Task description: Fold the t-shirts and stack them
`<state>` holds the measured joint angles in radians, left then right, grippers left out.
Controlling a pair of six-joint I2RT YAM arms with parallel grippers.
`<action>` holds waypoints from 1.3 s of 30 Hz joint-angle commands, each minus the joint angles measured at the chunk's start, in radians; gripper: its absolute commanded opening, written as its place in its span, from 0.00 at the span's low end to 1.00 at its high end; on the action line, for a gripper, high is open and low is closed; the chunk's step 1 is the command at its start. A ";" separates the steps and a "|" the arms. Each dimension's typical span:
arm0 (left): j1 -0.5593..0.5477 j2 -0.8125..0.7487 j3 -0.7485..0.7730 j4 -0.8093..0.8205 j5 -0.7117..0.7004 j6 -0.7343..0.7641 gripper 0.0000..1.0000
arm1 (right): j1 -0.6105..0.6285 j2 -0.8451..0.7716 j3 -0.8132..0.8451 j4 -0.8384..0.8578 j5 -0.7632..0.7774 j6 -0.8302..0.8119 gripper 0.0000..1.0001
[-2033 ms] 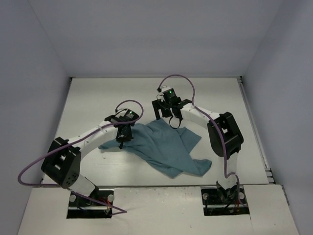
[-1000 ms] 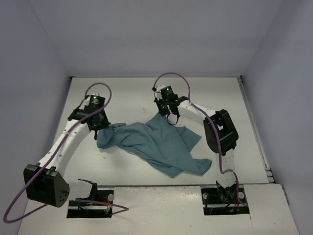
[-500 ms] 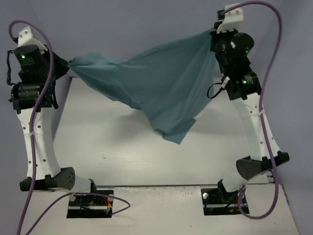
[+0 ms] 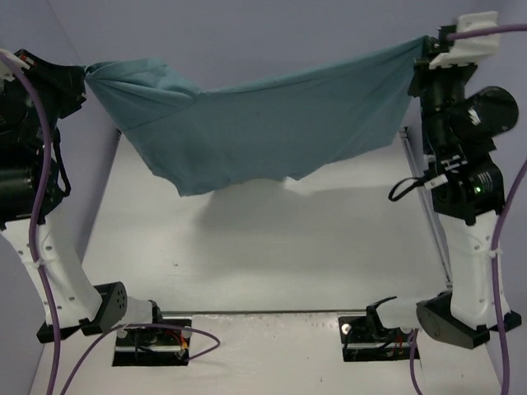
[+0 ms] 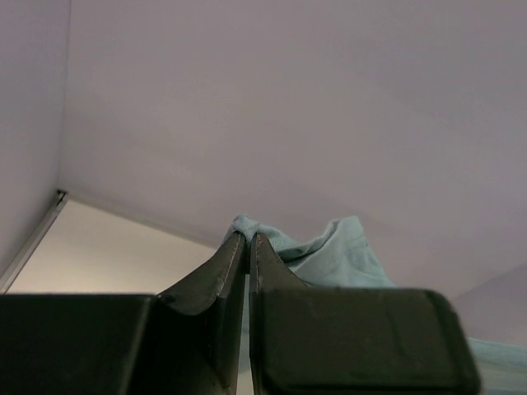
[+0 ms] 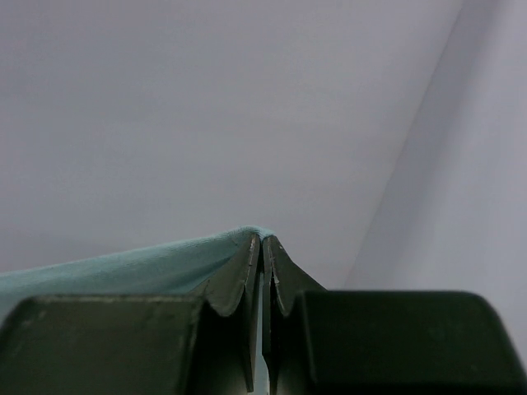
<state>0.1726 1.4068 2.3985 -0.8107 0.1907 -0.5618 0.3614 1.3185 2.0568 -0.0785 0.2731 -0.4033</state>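
Observation:
The teal t-shirt (image 4: pixel 263 123) hangs stretched high above the table, spread wide between both raised arms, its lower edge sagging free of the surface. At the upper left my left gripper (image 4: pixel 82 76) is shut on a bunched corner of it. Teal cloth (image 5: pixel 329 251) pokes out past that gripper's tips (image 5: pixel 249 237) in the left wrist view. My right gripper (image 4: pixel 426 43) is shut on the opposite corner at the upper right. In the right wrist view the cloth (image 6: pixel 123 267) runs off leftward from the pinched tips (image 6: pixel 263 239).
The white table (image 4: pixel 263 255) lies below the hanging cloth, with its shadow on it. Grey walls (image 4: pixel 247 33) close in the back and sides. Both arm bases (image 4: pixel 152 333) sit at the near edge.
Both arms have swung up from the table and apart, lifting the t-shirt off the surface. It has gone from a crumpled heap to a wide stretched sheet, now higher and more spread.

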 commanded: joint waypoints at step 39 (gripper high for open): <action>-0.013 0.027 0.076 0.343 0.212 -0.003 0.00 | -0.001 0.025 0.068 0.110 -0.065 0.030 0.00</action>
<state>0.1619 1.3373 2.4591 -0.5680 0.3812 -0.5390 0.3614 1.2223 2.0833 -0.0609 0.1959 -0.3434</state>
